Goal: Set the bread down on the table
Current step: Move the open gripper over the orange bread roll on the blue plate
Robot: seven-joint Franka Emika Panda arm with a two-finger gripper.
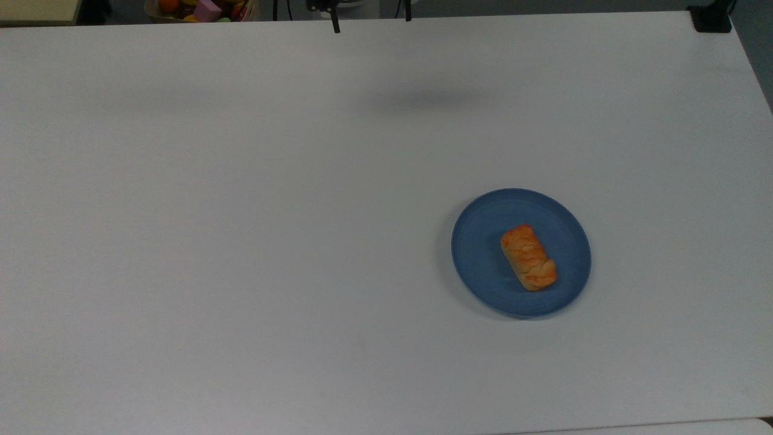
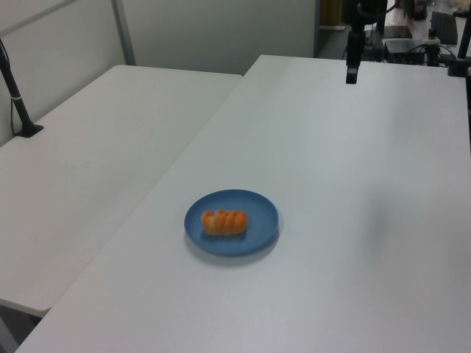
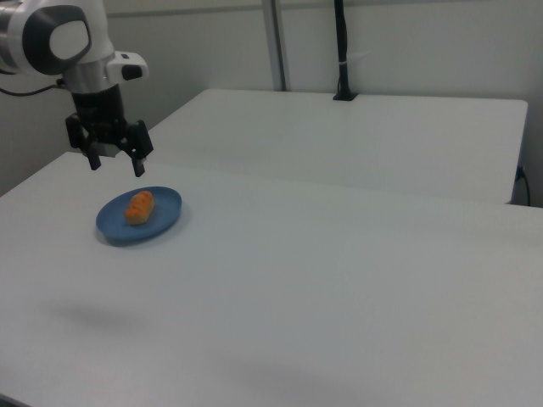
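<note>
The bread (image 1: 528, 258) is a small golden-orange roll lying on a round blue plate (image 1: 483, 241) on the white table (image 1: 241, 211), right of centre in the top view. It also appears as the bread (image 2: 224, 221) (image 3: 140, 206) on the plate (image 2: 257, 209) (image 3: 165, 212) in the side views. My gripper (image 3: 116, 164) hangs open and empty in the air, well above the table. In the top view the gripper (image 1: 371, 21) pokes in at the top edge, far from the plate. In the left view a dark finger (image 2: 352, 73) shows at the top.
A second white table (image 2: 88, 162) adjoins this one, with a black clamped post (image 2: 18, 103) on it. A bin of colourful toys (image 1: 205, 9) sits beyond the top view's top left edge. A black clamp (image 1: 711, 18) grips the top right corner.
</note>
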